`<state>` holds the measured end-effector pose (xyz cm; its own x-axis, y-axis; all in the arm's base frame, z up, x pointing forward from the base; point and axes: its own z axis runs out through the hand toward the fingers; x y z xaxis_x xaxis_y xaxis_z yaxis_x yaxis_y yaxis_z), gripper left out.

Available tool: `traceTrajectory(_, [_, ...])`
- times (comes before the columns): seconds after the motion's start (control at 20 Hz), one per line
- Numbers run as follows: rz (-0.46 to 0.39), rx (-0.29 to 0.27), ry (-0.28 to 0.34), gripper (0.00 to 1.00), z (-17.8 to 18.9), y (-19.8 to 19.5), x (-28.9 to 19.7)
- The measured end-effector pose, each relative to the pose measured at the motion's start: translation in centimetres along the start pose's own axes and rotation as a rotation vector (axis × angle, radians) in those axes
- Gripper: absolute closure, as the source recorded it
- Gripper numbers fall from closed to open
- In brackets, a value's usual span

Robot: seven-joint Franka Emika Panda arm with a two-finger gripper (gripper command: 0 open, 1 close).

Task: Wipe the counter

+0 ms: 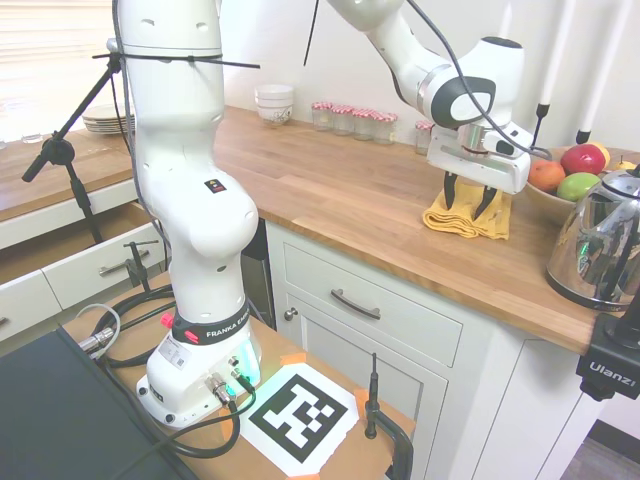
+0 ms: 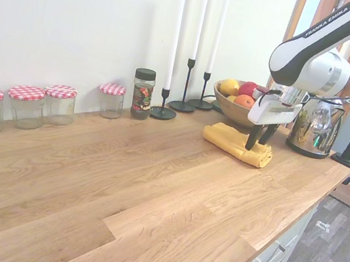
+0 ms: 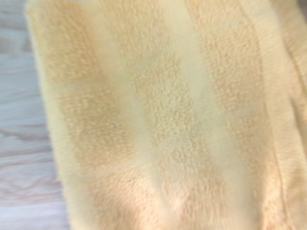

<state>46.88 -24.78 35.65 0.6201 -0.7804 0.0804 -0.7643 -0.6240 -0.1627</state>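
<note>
A folded yellow cloth (image 1: 440,218) (image 2: 229,139) lies on the honey-brown wooden counter (image 1: 340,190) (image 2: 120,176), near its right end and in front of a fruit bowl. My gripper (image 1: 468,208) (image 2: 258,143) points straight down onto the cloth. Its dark fingers are spread apart, their tips touching the top of the fabric. In the wrist view the fuzzy yellow cloth (image 3: 168,120) fills almost the whole picture, with a strip of counter (image 3: 24,143) along one side.
A wooden bowl of fruit (image 1: 560,185) (image 2: 233,104) and a steel kettle (image 1: 600,245) (image 2: 313,127) stand close beside the cloth. Checked-lid jars (image 1: 350,118) (image 2: 25,102), a spice jar (image 2: 143,93) and candlesticks (image 2: 188,73) line the wall. Stacked white bowls (image 1: 274,103) sit further back.
</note>
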Motion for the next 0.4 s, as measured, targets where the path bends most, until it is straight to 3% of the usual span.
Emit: traceTrajectory(0.4, [0.018, 0.013, 0.005, 0.0, -2.9, 2.3, -1.3])
